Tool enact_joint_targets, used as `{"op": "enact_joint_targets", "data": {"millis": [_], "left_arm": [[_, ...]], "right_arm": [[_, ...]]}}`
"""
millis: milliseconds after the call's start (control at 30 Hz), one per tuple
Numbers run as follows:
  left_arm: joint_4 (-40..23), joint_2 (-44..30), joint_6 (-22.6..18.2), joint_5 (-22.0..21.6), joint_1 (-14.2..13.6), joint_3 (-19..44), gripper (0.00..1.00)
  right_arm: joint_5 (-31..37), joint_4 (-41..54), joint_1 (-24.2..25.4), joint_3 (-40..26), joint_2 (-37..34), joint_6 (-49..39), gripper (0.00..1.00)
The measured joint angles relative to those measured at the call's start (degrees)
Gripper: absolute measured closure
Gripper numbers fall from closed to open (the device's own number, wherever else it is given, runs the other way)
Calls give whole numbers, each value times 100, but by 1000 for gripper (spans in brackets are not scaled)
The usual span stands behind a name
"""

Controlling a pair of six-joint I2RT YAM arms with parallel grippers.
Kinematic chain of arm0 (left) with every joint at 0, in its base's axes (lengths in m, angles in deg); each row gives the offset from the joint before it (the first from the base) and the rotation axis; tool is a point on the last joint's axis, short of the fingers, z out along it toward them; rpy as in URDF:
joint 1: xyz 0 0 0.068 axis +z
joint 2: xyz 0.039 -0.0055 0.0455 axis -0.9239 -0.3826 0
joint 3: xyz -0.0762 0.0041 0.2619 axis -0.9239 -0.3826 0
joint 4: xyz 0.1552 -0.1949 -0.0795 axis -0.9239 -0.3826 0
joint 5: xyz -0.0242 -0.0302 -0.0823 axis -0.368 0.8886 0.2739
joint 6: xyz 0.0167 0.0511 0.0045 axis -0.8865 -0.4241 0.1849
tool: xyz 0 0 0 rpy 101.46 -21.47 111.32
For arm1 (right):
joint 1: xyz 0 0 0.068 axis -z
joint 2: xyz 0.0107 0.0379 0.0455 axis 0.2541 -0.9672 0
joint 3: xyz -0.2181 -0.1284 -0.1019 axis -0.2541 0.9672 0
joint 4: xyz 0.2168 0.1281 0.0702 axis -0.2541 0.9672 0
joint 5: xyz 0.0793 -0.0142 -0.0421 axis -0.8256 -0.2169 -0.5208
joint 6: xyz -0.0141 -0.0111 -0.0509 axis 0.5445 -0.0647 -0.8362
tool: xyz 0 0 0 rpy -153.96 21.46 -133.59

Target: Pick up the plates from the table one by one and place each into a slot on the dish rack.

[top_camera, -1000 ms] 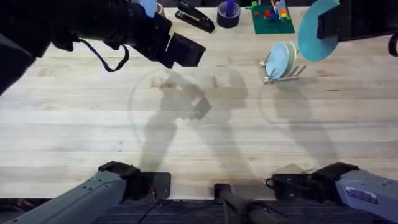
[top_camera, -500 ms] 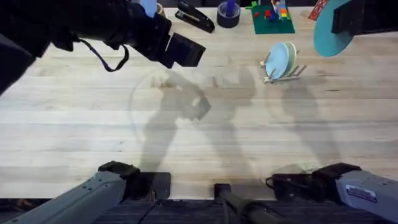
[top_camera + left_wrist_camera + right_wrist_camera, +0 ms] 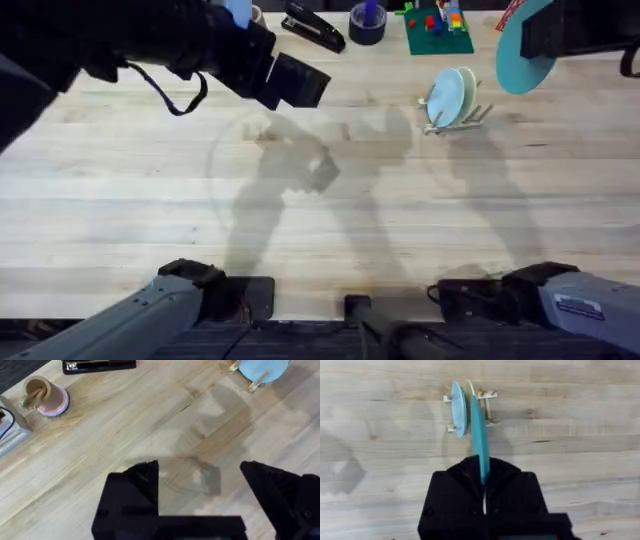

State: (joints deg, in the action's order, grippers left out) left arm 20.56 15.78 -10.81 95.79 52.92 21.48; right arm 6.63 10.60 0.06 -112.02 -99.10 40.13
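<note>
Three plates: two racked, one in the air.
Overhead: pale light-blue and pale green plates upright in the dish rack [image 3: 462, 118] at far right of the worktop [image 3: 300, 210]; teal plate [image 3: 521, 50] raised beyond the rack, edge-on in the right gripper [image 3: 540, 40]; left gripper [image 3: 290, 82] high over the worktop, far left of the rack.
Left wrist: jaws wide apart, nothing between; rack and light-blue plate well off.
Right wrist: jaws clamped on the teal plate's edge, plate vertical, roughly lined up over the slots beside the pale plates.
Progress: past halfway; remaining, by judgement, lowering teal plate into a free slot, then release.
</note>
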Motion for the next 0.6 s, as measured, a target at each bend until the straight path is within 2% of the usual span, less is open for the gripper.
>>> {"op": "enact_joint_targets", "data": {"millis": [600], "left_arm": [[0, -1, 0, -1, 0, 0, 6]], "right_arm": [[2, -143, 19, 0, 0, -69, 971]]}}
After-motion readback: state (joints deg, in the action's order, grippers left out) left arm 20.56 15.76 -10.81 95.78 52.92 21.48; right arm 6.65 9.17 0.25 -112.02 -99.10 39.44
